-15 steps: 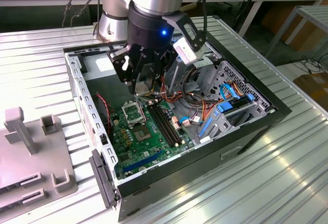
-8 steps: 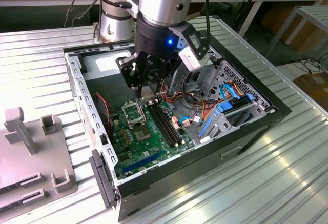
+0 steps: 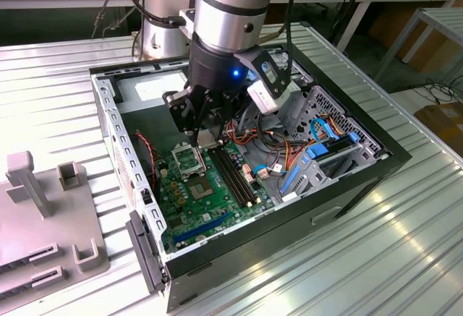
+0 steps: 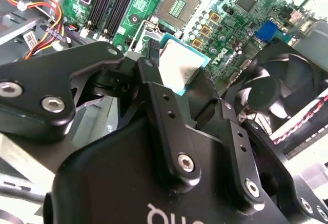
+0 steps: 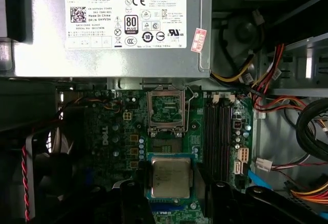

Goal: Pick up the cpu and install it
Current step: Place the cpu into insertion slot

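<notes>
The cpu, a thin silvery square with a green rim, is pinched by its edges in my gripper, whose black fingers close on two opposite sides. In the second wrist view the cpu hangs tilted above the green motherboard. The open metal-framed socket lies on the board a short way beyond the chip and is bare inside. In the exterior view my gripper hovers inside the open computer case, just above the socket.
A silver power supply sits beside the socket. The black memory slots and bundles of coloured cables lie to one side and a black fan to the other. A grey fixture stands on the table at the exterior view's left.
</notes>
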### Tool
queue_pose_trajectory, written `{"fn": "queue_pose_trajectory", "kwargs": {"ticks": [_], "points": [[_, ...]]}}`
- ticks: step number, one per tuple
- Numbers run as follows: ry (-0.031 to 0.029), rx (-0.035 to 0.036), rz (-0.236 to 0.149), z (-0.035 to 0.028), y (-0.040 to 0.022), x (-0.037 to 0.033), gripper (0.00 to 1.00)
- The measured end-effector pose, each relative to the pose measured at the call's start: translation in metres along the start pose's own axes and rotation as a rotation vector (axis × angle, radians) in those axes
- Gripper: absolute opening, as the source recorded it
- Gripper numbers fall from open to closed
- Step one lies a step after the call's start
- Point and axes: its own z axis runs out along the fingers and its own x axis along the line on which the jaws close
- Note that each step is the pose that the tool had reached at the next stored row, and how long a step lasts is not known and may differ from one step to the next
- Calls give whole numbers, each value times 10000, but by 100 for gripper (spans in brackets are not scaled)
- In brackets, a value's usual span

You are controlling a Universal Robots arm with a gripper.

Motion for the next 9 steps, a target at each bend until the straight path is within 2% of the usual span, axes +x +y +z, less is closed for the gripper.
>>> {"fn": "queue_pose_trajectory", "kwargs": {"ticks": [9], "points": [[-2, 1, -86, 190, 5, -3, 47]]}}
